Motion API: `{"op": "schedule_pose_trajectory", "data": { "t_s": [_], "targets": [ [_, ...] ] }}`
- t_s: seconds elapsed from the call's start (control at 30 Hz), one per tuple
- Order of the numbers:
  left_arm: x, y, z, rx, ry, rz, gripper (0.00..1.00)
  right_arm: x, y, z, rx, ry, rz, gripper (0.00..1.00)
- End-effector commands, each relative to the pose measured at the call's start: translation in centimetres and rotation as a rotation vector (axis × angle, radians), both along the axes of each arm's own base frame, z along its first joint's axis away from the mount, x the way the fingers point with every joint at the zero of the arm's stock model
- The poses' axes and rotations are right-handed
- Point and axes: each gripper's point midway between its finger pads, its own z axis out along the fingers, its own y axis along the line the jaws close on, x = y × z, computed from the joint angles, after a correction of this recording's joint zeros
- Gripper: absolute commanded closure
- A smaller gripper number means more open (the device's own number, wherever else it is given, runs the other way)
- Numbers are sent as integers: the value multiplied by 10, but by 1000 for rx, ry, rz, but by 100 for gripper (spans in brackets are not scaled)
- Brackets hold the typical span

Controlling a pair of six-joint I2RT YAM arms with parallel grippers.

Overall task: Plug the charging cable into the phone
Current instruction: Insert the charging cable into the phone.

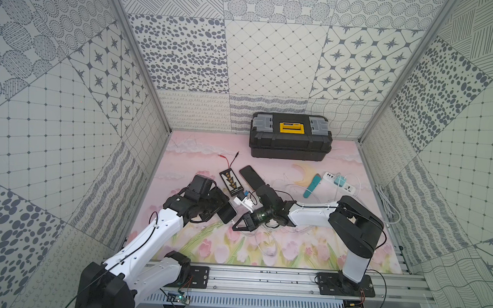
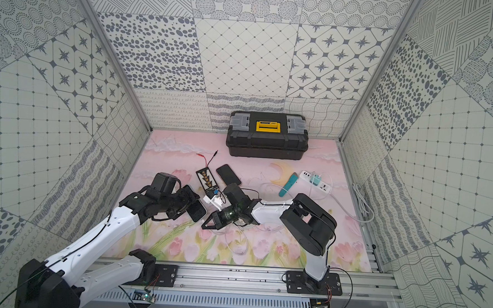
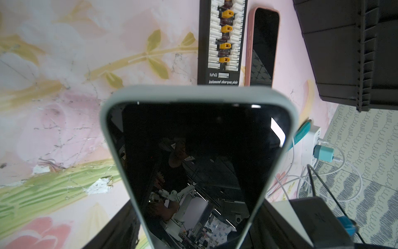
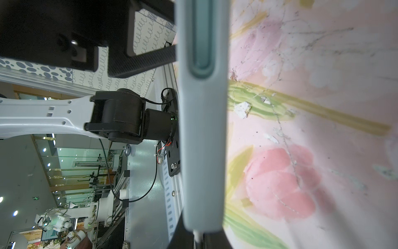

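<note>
- Holds phone above the mat, clamped in wide-set left gripper.
- Pinches cable plug in tight-shut right gripper, at phone's end edge.
- Seems insertion; calls for aligning, pushing straight.

Bright even light, faint shadows; wrist-view foreground blurred

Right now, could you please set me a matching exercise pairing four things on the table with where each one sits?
Things: 1 grey-cased phone; 2 pink-cased phone; 3 toolbox; 4 teal adapter.
Places: A plugged into the power strip; B near the back wall; C in the left gripper; D flat beside the charging plate.
Pairs: 1-C, 2-D, 3-B, 4-A.
</note>
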Motion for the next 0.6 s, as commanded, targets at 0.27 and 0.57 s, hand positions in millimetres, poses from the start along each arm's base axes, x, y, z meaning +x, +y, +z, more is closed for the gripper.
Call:
{"op": "schedule_pose_trajectory", "data": {
  "t_s": [0.27,0.57],
  "targets": [
    [-26,-23,0,-110,114,-99,90,25,6,21,82,-133,-44,100],
    [-29,-21,2,-86,135,-120,90,26,1,23,86,-142,-43,100]
  ]
}}
